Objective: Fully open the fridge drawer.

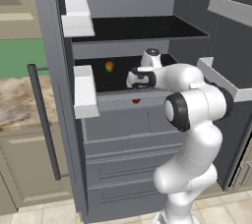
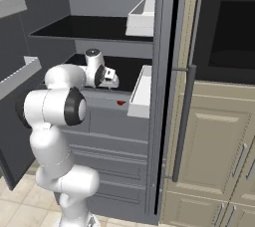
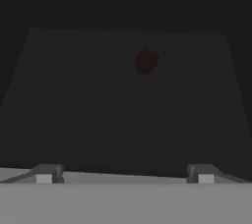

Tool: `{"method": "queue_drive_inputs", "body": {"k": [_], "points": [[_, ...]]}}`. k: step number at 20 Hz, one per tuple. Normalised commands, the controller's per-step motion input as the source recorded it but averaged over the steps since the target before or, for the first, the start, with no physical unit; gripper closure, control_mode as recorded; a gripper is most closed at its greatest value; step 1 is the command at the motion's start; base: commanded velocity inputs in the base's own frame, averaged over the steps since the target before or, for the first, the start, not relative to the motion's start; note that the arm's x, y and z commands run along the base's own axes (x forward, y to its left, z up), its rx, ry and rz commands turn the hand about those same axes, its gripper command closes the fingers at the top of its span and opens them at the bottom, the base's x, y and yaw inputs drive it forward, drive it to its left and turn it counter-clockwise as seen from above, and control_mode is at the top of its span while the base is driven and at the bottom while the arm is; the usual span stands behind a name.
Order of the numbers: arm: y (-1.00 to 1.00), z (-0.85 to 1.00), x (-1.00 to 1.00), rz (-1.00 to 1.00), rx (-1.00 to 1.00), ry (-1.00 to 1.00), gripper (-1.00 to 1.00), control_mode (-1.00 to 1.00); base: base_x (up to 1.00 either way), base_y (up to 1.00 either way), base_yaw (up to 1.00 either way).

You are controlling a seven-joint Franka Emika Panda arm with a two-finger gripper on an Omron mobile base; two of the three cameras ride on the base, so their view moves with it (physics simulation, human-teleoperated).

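The fridge drawer point(image 1: 118, 122) point(image 2: 112, 121) is the wide grey one with a plain front and one vertical seam, below the lower shelf. It stands out a little from the fridge. A small red item point(image 1: 136, 101) point(image 2: 121, 103) shows at its top edge. My gripper point(image 1: 132, 81) point(image 2: 113, 82) hangs just above the drawer's rim, inside the fridge opening. In the hand view my gripper point(image 3: 124, 174) is open, fingertips point(image 3: 47, 173) far apart with nothing between them. Beyond them lies a dark floor with a dim red item point(image 3: 146, 62).
White door bins point(image 1: 84, 90) point(image 2: 141, 91) flank the opening on one door; more bins point(image 1: 221, 78) hang on the other. An apple point(image 1: 110, 66) sits on the shelf above. Grooved grey drawers point(image 1: 133, 169) lie below. A door handle bar point(image 2: 182, 121) and beige cabinets point(image 2: 219, 136) stand alongside.
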Motion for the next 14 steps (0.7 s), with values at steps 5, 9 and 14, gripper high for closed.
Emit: {"method": "queue_drive_inputs", "body": {"k": [5,9,14], "points": [[-0.02,-0.74,-0.90,-0.03,0.00,0.07,-1.00,-1.00,0.00,0.00,0.00],[0.00,-0.49,-0.61,-0.01,0.00,0.30,-1.00,-1.00,0.00,0.00,0.00],[0.00,-0.02,-0.91,0.00,0.00,0.37,-1.00,-1.00,0.00,0.00,0.00]]}}
